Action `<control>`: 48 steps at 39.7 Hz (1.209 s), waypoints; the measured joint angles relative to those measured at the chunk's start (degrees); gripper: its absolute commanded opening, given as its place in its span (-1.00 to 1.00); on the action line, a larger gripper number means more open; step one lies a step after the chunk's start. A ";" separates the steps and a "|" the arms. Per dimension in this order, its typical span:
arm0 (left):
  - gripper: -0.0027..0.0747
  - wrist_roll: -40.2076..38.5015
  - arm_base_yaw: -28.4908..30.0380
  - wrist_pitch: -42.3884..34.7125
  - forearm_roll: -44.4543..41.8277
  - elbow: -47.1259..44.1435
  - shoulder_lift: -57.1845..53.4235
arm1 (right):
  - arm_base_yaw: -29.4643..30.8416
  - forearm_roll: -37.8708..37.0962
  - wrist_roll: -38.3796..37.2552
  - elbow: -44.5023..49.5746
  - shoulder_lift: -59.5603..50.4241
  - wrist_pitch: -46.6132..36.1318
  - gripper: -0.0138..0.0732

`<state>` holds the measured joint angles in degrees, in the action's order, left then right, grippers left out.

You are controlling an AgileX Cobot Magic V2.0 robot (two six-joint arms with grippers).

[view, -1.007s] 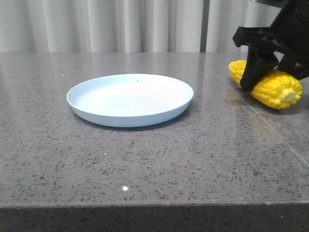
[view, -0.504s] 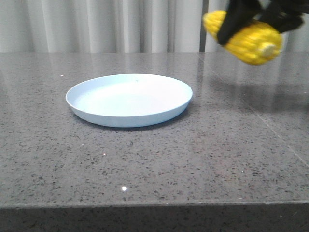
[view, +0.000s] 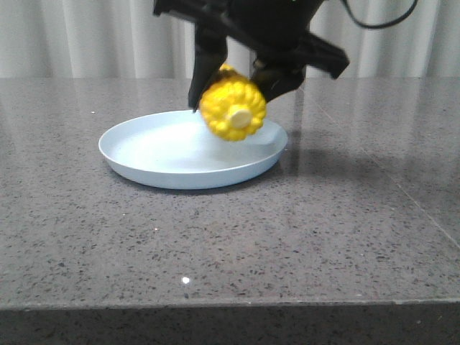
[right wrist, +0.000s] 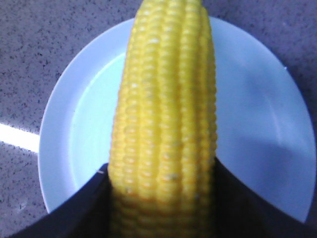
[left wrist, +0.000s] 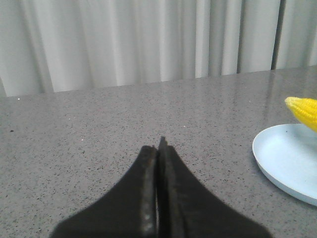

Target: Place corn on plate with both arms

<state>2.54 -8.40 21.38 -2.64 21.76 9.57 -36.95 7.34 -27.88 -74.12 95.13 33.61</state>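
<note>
My right gripper is shut on the yellow corn and holds it in the air just above the right part of the pale blue plate, pale stub end toward the camera. In the right wrist view the corn sits between the two dark fingers directly over the plate. My left gripper is shut and empty, high over the table to the left of the plate; the corn's tip shows above the plate's edge. The left gripper is out of the front view.
The grey speckled stone table has its front edge near the bottom of the front view. White curtains hang behind it. A seam runs across the table at the right.
My right gripper lifted the corn off the table at the right, carried it left and lowered it over the plate, turning it so the stub end faces the camera.
</note>
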 measured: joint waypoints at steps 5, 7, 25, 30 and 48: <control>-0.98 0.00 0.00 0.00 0.00 0.00 0.00 | -0.14 -0.31 -2.35 0.00 1.64 -1.60 -0.16; -0.98 0.00 0.00 0.00 0.00 0.00 0.00 | -0.14 -0.31 -2.95 -0.02 2.12 -2.14 -0.04; -0.98 0.00 0.00 0.00 0.00 0.00 0.00 | -0.14 0.10 -5.32 -0.26 2.69 -3.47 0.68; -0.98 0.00 0.00 0.00 0.00 0.00 0.00 | -0.02 0.20 -5.36 -0.26 1.51 -3.50 0.68; -0.98 0.00 0.00 0.00 0.00 0.00 0.00 | 15.86 -0.78 5.68 -0.36 -13.42 5.56 -0.95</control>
<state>2.54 -8.40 21.38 -2.64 21.76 9.57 -21.09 6.56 -22.20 -74.48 81.71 39.17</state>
